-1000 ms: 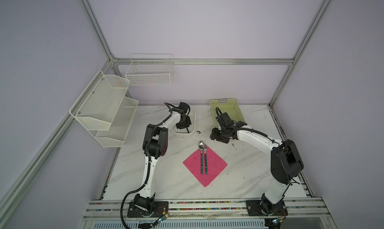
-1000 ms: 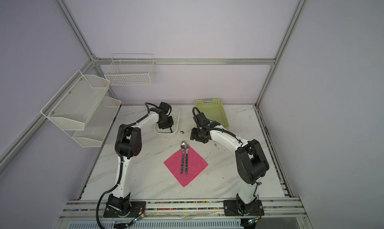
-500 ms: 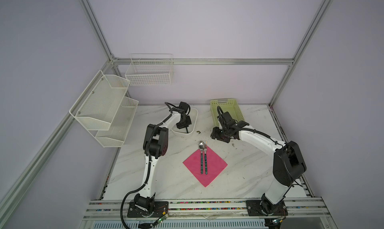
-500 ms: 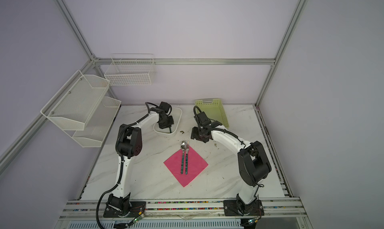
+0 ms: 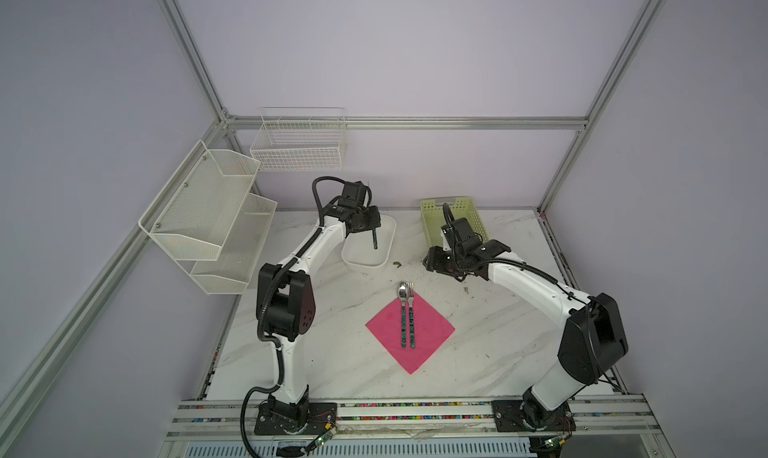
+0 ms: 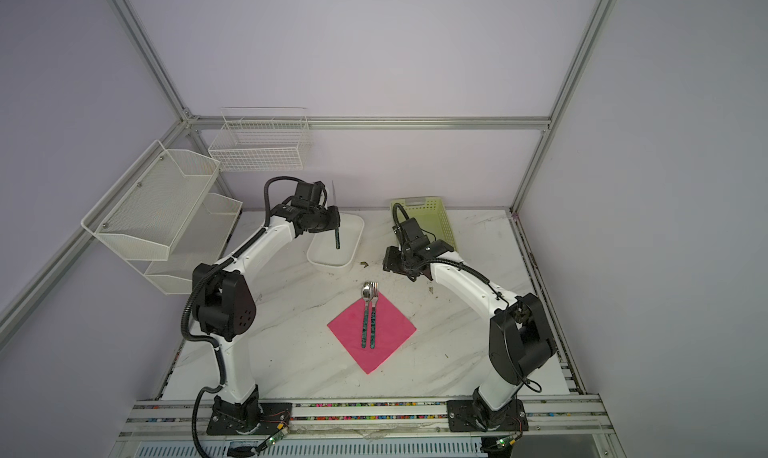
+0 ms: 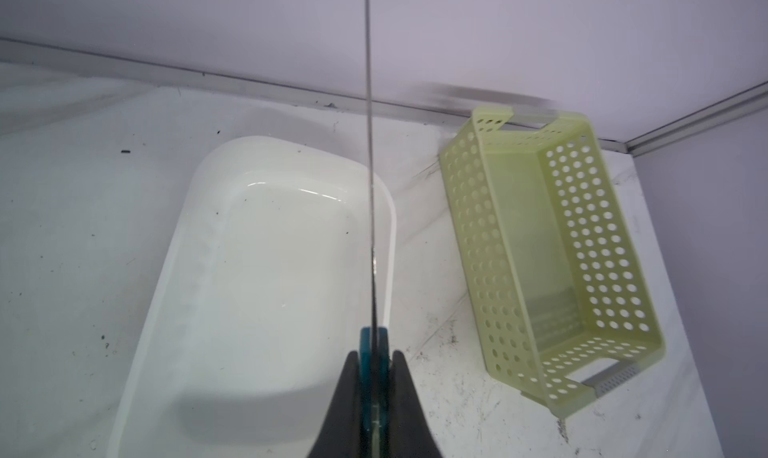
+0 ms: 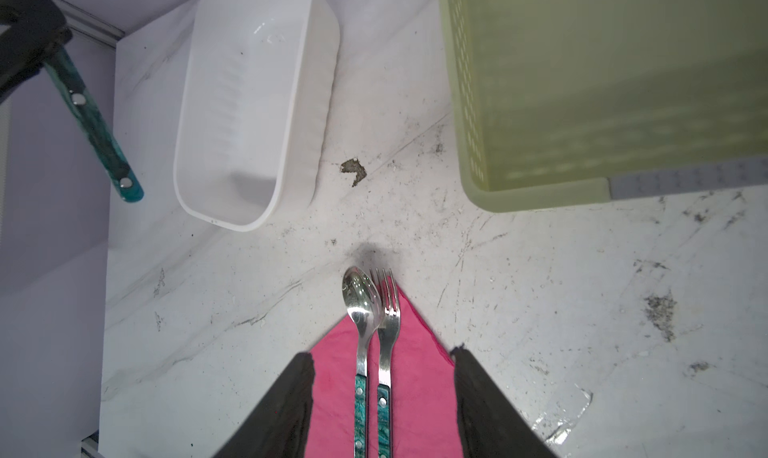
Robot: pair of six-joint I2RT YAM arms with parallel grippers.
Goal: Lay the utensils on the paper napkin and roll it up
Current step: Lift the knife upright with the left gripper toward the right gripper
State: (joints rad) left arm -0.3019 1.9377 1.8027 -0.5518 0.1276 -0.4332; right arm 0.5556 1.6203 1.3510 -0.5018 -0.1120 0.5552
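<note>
— where can i get through?
— i see the table (image 5: 316, 352) bare along its front edge and on both sides of the napkin (image 5: 432, 331).
— and the back edge?
— white tub (image 5: 365, 265) and green basket (image 5: 430, 215) stand there, a gap between them; a knife (image 5: 375, 238) hangs upright over the tub.

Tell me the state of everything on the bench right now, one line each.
left gripper, shut on the knife, over the white tub
knife, held, handle hanging down
right gripper, open, holding nothing
spoon, lying on the napkin, head past its corner
fork, beside the spoon, same
napkin, flat, unrolled
white tub, empty
green basket, empty
</note>
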